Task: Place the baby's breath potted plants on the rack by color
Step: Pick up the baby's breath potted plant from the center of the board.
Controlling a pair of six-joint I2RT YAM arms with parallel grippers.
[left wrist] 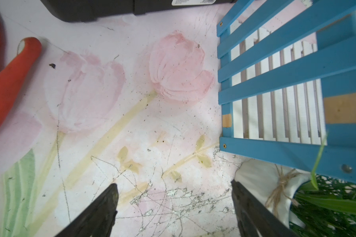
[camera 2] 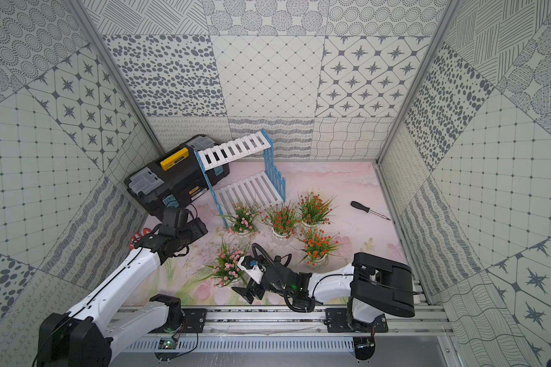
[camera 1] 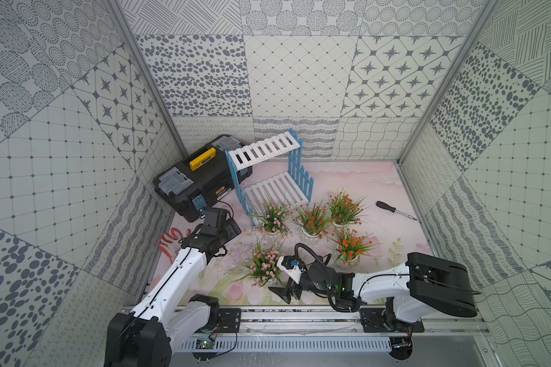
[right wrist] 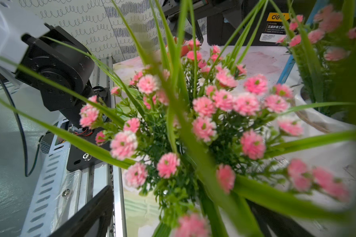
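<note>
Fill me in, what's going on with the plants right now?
All five plants stand on the mat in front of the rack, whose shelves hold nothing. The right gripper is open beside the nearer pink plant. The left gripper is open above the mat by the rack's side frame, holding nothing.

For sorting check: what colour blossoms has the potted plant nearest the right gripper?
Pink blossoms; clearest in right wrist view.

Two pink-flowered plants [camera 1: 272, 217], three orange-flowered plants [camera 1: 312, 219], white-potted, upright, near two-tier blue-and-white rack [camera 1: 277, 190].
</note>
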